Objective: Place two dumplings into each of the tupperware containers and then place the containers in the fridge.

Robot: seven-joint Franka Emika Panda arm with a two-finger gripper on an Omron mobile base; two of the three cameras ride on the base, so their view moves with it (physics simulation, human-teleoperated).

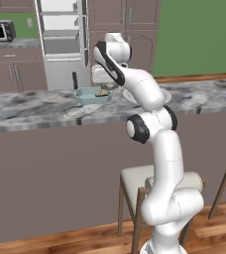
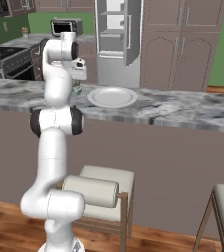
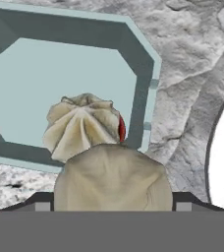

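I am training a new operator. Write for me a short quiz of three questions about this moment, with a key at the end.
1. True or false: the white plate has no dumpling on it.
2. How many dumplings lie inside the teal container? A) none B) one C) three
3. In a few words: what is between the fingertips of the gripper?

Key
1. True. The plate is bare.
2. B. One lying dumpling rests on the container floor.
3. A second dumpling, held over the container's near rim.
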